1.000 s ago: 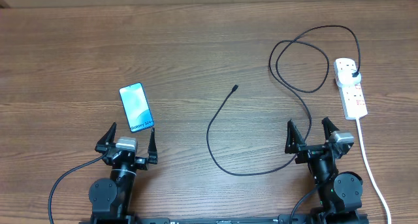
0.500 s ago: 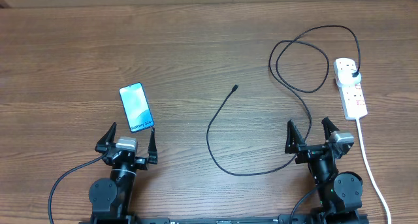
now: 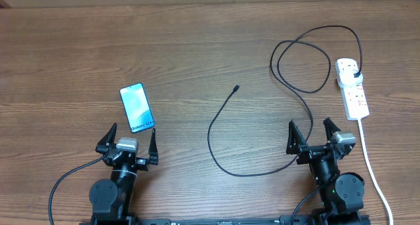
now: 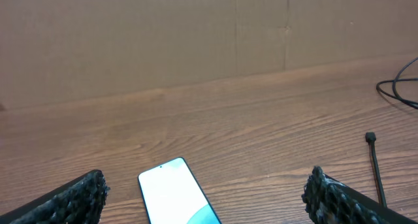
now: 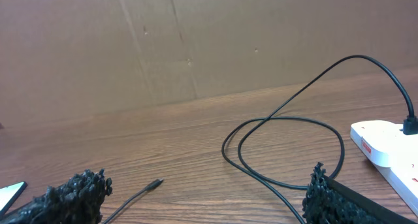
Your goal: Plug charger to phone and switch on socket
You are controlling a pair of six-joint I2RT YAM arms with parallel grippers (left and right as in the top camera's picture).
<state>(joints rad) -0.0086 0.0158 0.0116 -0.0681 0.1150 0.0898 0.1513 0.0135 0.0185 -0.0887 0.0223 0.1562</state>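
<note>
The phone (image 3: 137,108) lies face up on the wooden table at the left, just beyond my left gripper (image 3: 128,141), which is open and empty; the phone also shows in the left wrist view (image 4: 175,196). The charger cable (image 3: 220,123) loops across the middle. Its connector tip (image 3: 235,88) lies free, seen in the right wrist view (image 5: 155,183). Its black plug (image 3: 356,75) sits in the white socket strip (image 3: 352,88) at the right. My right gripper (image 3: 312,134) is open and empty, near the cable.
The socket's thick white cord (image 3: 369,161) runs down past the right arm toward the table's front edge. A brown cardboard wall (image 5: 196,41) stands behind the table.
</note>
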